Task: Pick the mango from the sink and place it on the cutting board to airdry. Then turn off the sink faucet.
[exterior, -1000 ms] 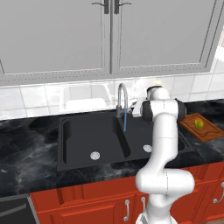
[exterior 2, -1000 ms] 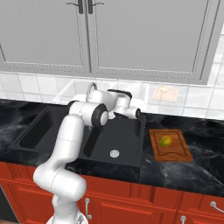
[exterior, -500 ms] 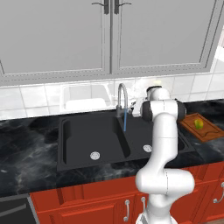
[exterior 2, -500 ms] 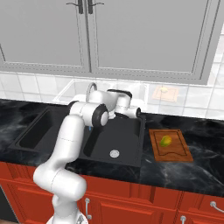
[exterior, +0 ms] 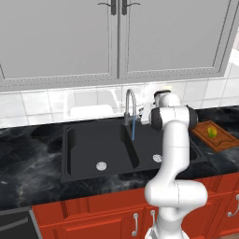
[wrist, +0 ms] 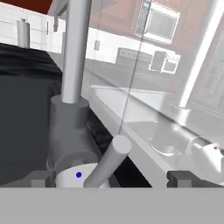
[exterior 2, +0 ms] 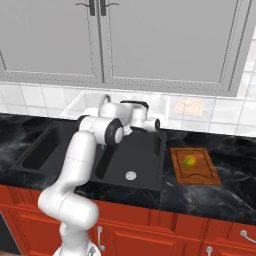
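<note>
Gripper (wrist: 111, 177) at the faucet lever, jaws apart on either side of it
The lever (wrist: 107, 162) sits between the fingertips; water runs from the sink faucet (exterior: 130, 106) into the sink (exterior: 84, 151); beyond, the mango (exterior 2: 189, 161) rests on the cutting board (exterior 2: 202, 172), so only the shut-off remains

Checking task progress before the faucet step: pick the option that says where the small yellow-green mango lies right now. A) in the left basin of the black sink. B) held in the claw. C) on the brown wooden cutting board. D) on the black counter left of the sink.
C: the small yellow-green mango rests on the brown wooden cutting board right of the matte black sink, apart from the claw.
</note>
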